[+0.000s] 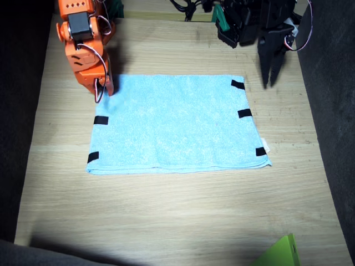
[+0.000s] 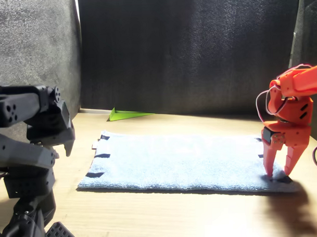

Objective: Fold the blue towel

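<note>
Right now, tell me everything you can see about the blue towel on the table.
The blue towel is a light cyan rectangle of terry-looking cloth, lying flat and spread on the wooden table. Short black tape strips mark its two short edges, and a small white tag sticks out near one corner. Its near long edge looks doubled. The orange right gripper stands at one corner, jaws open, tips down on the cloth. The black left gripper hangs clear of it.
</note>
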Action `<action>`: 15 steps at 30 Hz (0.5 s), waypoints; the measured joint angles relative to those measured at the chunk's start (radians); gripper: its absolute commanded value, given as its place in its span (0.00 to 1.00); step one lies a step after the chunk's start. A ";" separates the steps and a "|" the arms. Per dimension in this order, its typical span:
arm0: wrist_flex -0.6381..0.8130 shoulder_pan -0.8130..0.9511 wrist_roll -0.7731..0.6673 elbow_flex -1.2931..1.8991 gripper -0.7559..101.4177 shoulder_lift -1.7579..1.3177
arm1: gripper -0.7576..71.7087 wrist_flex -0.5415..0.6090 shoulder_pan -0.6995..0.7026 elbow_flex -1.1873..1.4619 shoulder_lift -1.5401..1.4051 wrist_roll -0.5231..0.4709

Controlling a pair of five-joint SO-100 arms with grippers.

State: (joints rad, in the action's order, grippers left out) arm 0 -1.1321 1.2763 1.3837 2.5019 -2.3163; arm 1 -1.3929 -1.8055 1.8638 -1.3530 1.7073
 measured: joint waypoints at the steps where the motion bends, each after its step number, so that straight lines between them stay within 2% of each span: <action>1: 0.000 0.000 0.000 0.000 0.15 0.000 | 0.01 0.005 0.000 0.000 0.002 0.006; 9: 0.000 0.000 0.000 0.000 0.15 -0.023 | 0.01 0.025 -0.018 0.029 -0.044 -0.009; 15: 0.000 -0.002 0.000 0.009 0.15 -0.038 | 0.01 -0.031 -0.086 0.031 -0.095 -0.003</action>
State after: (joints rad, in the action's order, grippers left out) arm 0 -1.1321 1.2747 1.3837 2.5111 -2.3547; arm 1 -1.4235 -1.8914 1.8945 -1.4481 1.7043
